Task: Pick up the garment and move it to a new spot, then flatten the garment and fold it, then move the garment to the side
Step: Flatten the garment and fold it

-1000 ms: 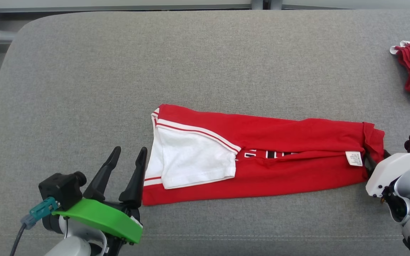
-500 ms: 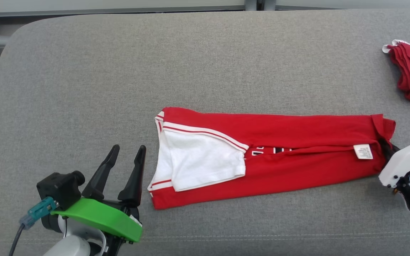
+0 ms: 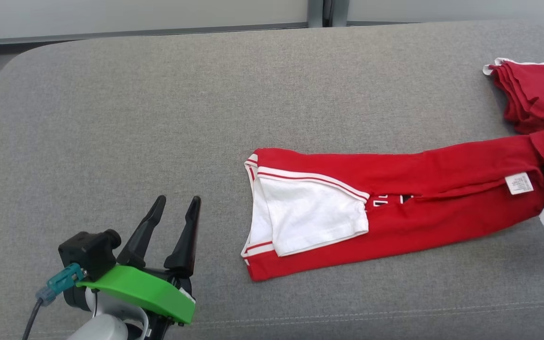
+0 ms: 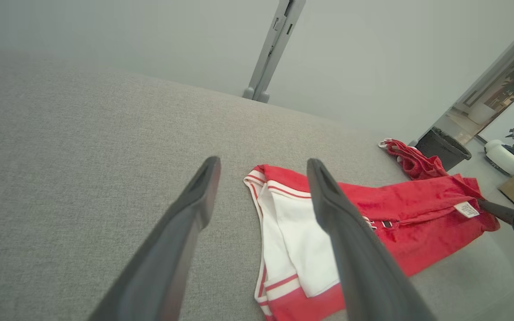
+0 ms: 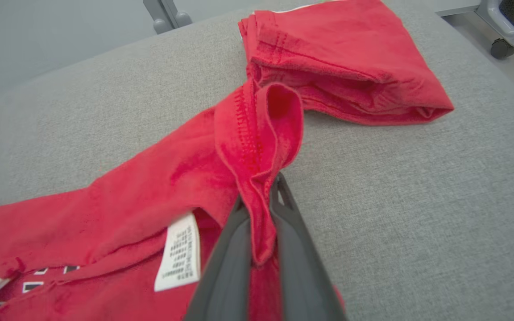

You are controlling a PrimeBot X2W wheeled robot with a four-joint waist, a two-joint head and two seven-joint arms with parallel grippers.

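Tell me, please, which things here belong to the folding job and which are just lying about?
For the job: red jersey, lying in a long folded strip; right gripper, shut on its hem; left gripper, open, apart from it.
Lying about: folded red cloth; black bin beyond the grey padded surface.

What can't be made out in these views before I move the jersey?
Garment lettering: head view, tucked under its own fold.
Tag print: unreadable in every view.
Right gripper: head view's right edge cuts it; layers pinched in its jaws, hidden by the hem.
Red cloth pile: cut off by head view's right edge.
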